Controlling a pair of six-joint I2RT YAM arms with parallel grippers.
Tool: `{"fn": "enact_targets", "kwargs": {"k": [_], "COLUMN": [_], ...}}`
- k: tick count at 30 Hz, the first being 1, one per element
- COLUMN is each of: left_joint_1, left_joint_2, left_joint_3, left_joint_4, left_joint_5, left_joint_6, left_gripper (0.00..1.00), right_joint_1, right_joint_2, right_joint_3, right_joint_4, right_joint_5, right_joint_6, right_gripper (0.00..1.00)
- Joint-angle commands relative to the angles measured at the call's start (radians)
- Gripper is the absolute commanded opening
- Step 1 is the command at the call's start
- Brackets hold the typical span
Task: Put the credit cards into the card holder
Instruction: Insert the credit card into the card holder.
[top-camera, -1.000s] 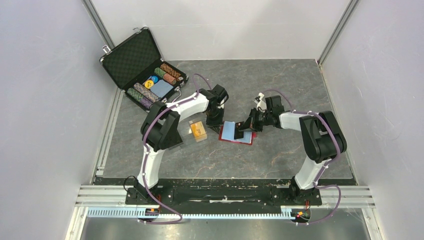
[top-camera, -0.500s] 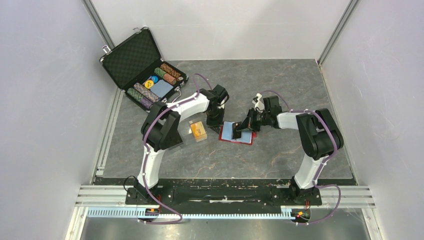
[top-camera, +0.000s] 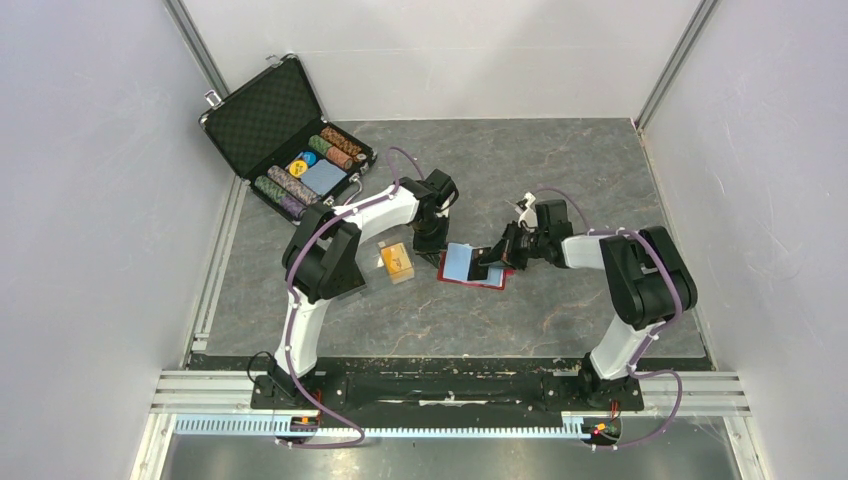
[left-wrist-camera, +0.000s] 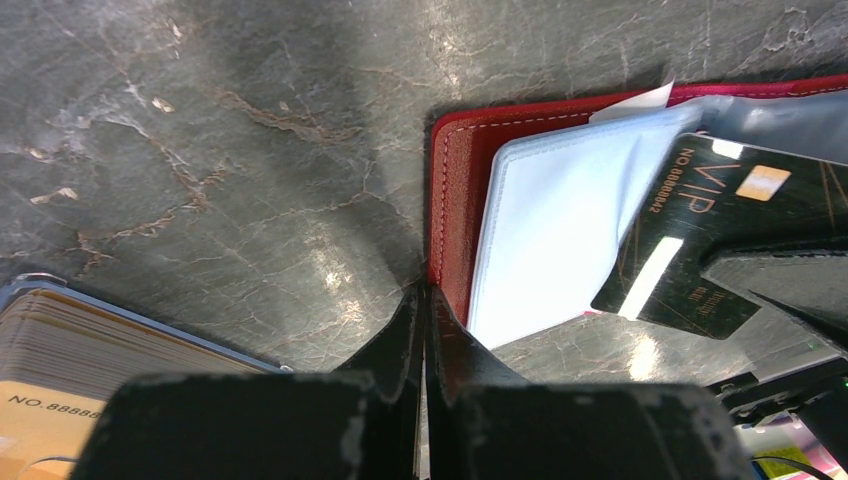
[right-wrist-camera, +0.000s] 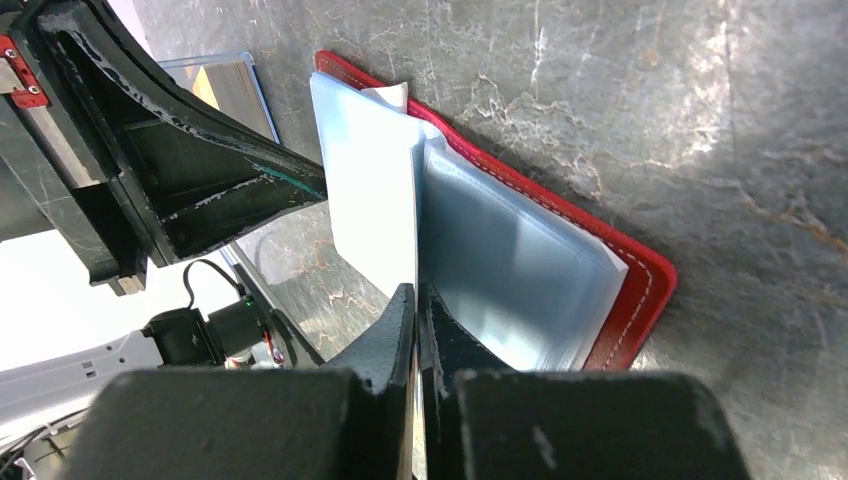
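Top external view: over the last second my right arm has dropped its wrist and leaned in lower over the wallet (top-camera: 476, 284), carrying my right gripper (top-camera: 488, 264) further across the open pages. My left arm has not moved, and the wallet lies where it did, in the middle of the table (top-camera: 560, 160), just right of the stack (top-camera: 397, 260) of spare cards. I take that to mean the hold-down is working and the insertion is under way, not finished.

My left gripper (left-wrist-camera: 425, 295) is shut tight with nothing between the fingers. Its tips press on the red edge of the wallet (left-wrist-camera: 458, 200), pinning it flat. The stack (left-wrist-camera: 60, 350) sits apart at my lower left.

My right gripper (right-wrist-camera: 417, 296) is clamped on one card (right-wrist-camera: 417, 225), which I see edge-on, running straight out from my fingertips. From the left wrist the same card (left-wrist-camera: 690, 240) shows a black face marked VIP, tilted, its near corner over the pale sleeves (left-wrist-camera: 560, 230). From the right wrist its front edge stands at the fold between two sleeves (right-wrist-camera: 500, 260), with the red cover (right-wrist-camera: 640, 290) beyond them to the right. I cannot tell whether the edge is already inside a pocket or only resting on top of it. Most of the card is plainly outside.
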Motion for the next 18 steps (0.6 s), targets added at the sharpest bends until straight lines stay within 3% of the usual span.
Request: {"fn": "enact_targets", "kwargs": {"k": [1, 18], "left_joint_1": [-0.027, -0.030], "left_joint_2": [0.030, 0.044], "left_joint_3": [0.005, 0.013], "left_joint_4": [-0.020, -0.020], "left_joint_5": [0.003, 0.023], "left_joint_6": [0.023, 0.026], "left_gripper": [0.02, 0.02], "right_joint_1": [-0.008, -0.003], "right_joint_2": [-0.044, 0.095], "right_joint_3": [-0.019, 0.049], "right_joint_4": [0.026, -0.005], "right_joint_5": [0.017, -0.050], "right_joint_6": [0.021, -0.007], "right_gripper": [0.00, 0.00]}}
